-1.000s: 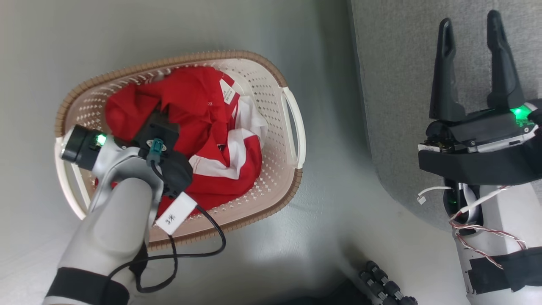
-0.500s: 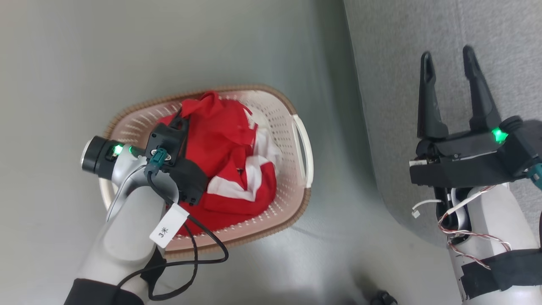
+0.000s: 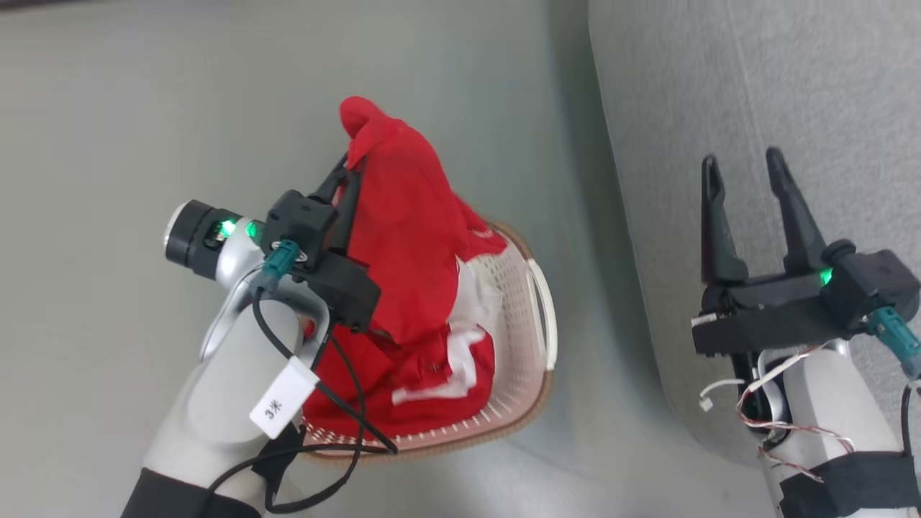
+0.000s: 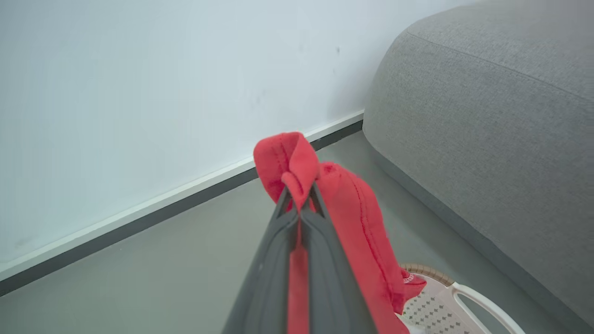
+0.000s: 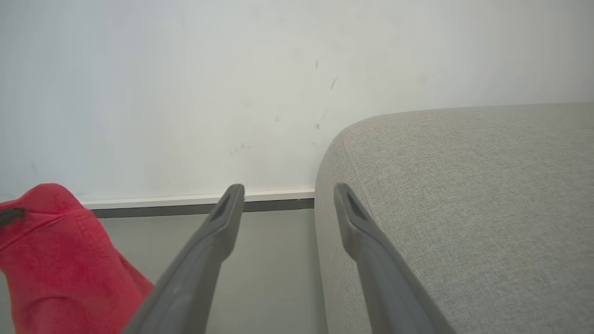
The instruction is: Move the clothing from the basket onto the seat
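My left gripper (image 3: 352, 160) is shut on a red piece of clothing (image 3: 406, 237) and holds it up above the basket (image 3: 532, 360), so the fabric drapes down from the fingertips. In the left wrist view the same clothing (image 4: 352, 218) folds over the closed left gripper (image 4: 299, 197). More red and white clothing (image 3: 432, 374) lies inside the cream basket with the brown rim. The grey seat (image 3: 755, 93) stands to the right. My right gripper (image 3: 742, 167) hovers open over the seat's edge, holding nothing; the right wrist view shows the spread right gripper (image 5: 288, 195) and the seat (image 5: 464, 195).
The basket stands on a grey floor (image 3: 144, 108) just left of the seat. A white wall with a dark skirting strip (image 4: 153, 213) runs behind. A black cable (image 3: 338, 446) loops from my left wrist down past the basket's near rim.
My left gripper has risen out of the basket with the red clothing, whose lower part still lies in it. The head camera has shifted, so the basket and right gripper sit lower in view.
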